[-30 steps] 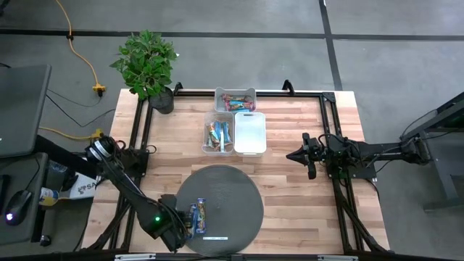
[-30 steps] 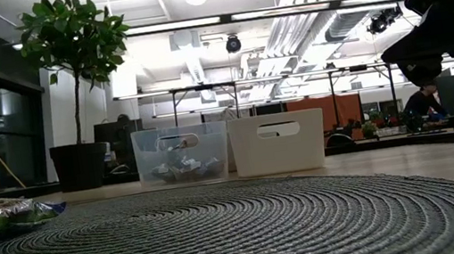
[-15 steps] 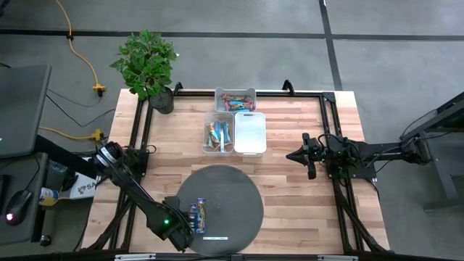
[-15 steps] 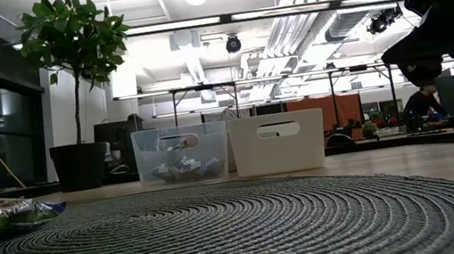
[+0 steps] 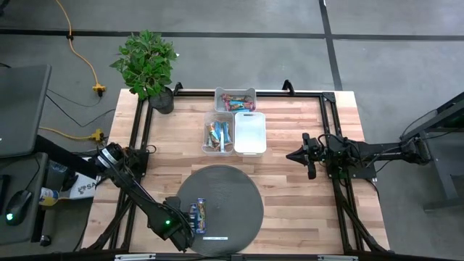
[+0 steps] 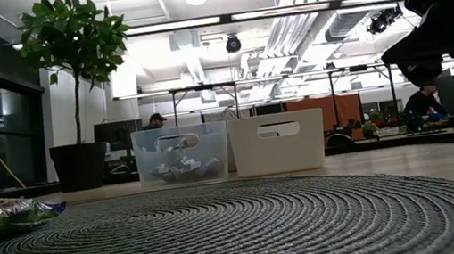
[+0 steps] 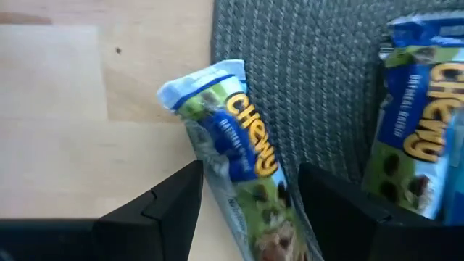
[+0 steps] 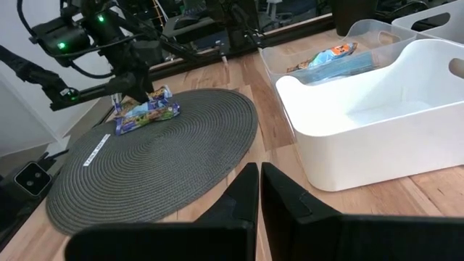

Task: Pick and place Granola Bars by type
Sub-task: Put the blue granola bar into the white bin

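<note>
Glossy blue-green foil granola bars (image 7: pixel 243 188) lie at the woven round mat's (image 5: pixel 239 190) edge, one between the left gripper's (image 7: pixel 246 210) parted fingers, others fill a clear bin (image 5: pixel 218 135) beside the smooth white tub (image 5: pixel 251 133), while the right gripper (image 8: pixel 259 199) hangs closed.

Left end effector (image 5: pixel 190 226) low, fingers partly open; right end effector (image 5: pixel 291 155) waits with fingers closed.

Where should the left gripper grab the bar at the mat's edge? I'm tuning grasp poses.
Across the middle of the blue and green bar, from above: it lies flat, half off the round mat, and the open left gripper straddles its narrow width.
</note>
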`<state>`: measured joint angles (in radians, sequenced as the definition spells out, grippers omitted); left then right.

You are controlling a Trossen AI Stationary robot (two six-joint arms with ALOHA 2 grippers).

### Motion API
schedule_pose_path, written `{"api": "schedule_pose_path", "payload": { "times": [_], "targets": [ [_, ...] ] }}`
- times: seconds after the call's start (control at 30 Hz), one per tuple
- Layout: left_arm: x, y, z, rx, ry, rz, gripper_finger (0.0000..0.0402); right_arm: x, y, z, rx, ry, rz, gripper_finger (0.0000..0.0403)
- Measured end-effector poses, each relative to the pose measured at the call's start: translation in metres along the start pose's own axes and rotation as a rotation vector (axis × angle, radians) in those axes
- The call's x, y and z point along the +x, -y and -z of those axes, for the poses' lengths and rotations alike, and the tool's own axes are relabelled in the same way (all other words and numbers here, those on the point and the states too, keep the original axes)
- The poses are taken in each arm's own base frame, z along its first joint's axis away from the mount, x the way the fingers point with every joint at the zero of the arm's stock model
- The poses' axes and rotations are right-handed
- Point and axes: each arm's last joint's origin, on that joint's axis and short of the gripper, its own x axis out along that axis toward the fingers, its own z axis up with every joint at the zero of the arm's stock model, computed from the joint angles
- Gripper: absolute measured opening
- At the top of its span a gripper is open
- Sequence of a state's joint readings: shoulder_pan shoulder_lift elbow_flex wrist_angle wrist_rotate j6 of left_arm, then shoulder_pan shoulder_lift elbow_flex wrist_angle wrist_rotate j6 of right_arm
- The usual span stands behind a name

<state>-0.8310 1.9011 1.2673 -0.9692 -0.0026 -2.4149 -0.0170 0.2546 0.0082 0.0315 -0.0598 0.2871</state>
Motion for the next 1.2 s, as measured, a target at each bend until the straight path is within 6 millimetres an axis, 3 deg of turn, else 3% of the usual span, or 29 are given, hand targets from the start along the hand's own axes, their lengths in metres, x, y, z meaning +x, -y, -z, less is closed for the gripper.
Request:
{"api": "schedule_pose_path", "payload": {
  "times": [0.2,0.73,1.2],
  "targets": [
    [0.011,-0.001,-0.002,-0.001,-0.028,0.035,0.0216,0.0,0.0,0.0,0.0,0.0,0.0,0.0],
    [0.016,0.0,-0.001,0.007,-0.033,0.069,0.0097,0.0,0.0,0.0,0.0,0.001,0.0,0.0],
    [0.001,-0.011,-0.01,0.037,-0.054,-0.024,0.0073,0.0,0.0,0.0,0.0,0.001,0.0,0.0]
  ]
}}
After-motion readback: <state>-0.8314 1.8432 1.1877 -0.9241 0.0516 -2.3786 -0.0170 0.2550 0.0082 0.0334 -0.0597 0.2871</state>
